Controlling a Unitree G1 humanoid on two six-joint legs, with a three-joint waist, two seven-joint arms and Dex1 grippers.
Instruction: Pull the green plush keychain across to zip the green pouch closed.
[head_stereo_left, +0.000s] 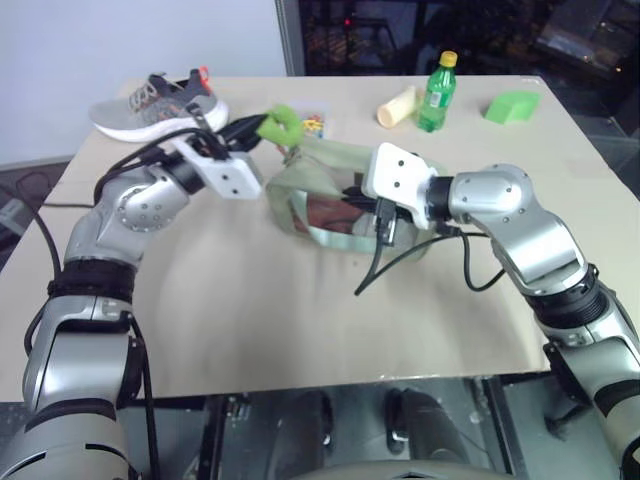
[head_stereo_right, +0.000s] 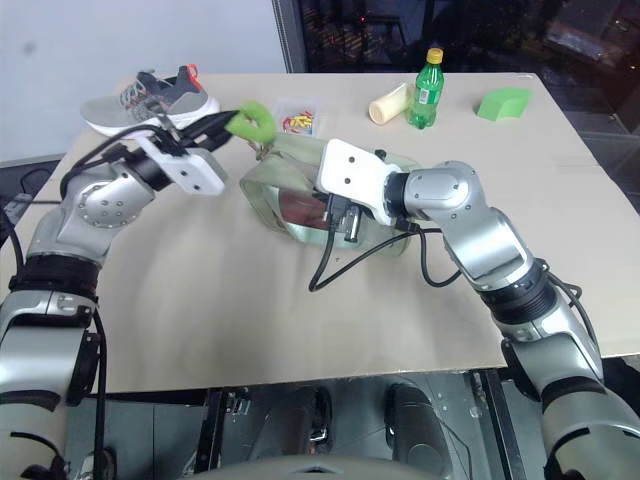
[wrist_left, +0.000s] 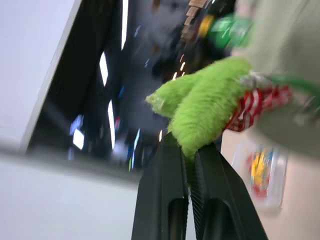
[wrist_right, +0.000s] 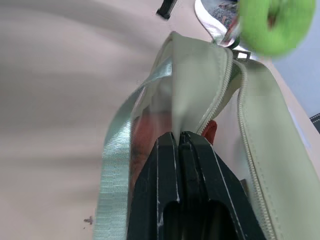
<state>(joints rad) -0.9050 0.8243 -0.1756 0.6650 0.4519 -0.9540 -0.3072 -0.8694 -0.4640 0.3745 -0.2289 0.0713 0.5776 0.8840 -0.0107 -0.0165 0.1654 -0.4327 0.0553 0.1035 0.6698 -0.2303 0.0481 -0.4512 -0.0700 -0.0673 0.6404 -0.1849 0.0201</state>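
Up top, in the head views, the left gripper (head_stereo_left: 262, 128) pinches the green plush keychain (head_stereo_left: 281, 124) above the table (head_stereo_left: 250, 300), at the 10 o'clock corner of the green pouch (head_stereo_left: 330, 195). Left wrist view: both fingers (wrist_left: 165, 200) clamp the fuzzy keychain. Right wrist view: the right gripper (wrist_right: 178, 142) is closed on the pouch fabric beside the zipper (wrist_right: 220, 100); the keychain sits toward 1 o'clock.

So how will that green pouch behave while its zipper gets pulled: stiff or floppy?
Probably floppy: the green pouch has soft fabric that folds and sags where the right gripper pinches it. It likely lifts rather than stays put, since its end rises toward the green plush keychain in the left gripper. The clear side panels may buckle.
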